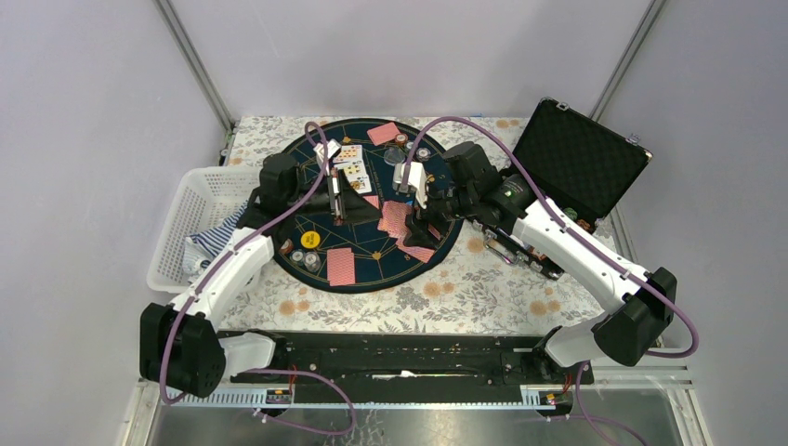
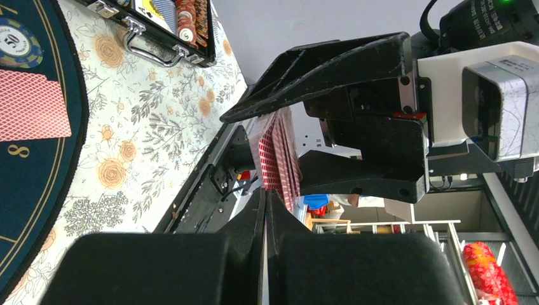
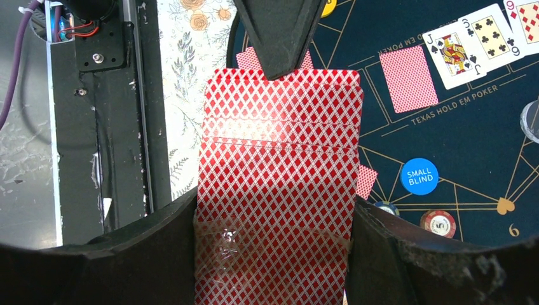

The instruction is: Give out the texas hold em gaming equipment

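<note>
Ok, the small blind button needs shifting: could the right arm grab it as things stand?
Probably not yet. The right gripper is clamped on the deck of cards, so its jaws are full. The small blind button lies uncovered on the mat nearby; the way looks free once the deck goes.

Right hand (image 3: 273,254) is gripping a deck of red-backed cards (image 3: 279,146) between its fingers, and the left hand (image 3: 278,60) is sitting with its black tip on the deck's far edge. Blue Small Blind button (image 3: 419,176) and three face-up cards (image 3: 483,35) are lying on the mat (image 3: 470,133).
</note>
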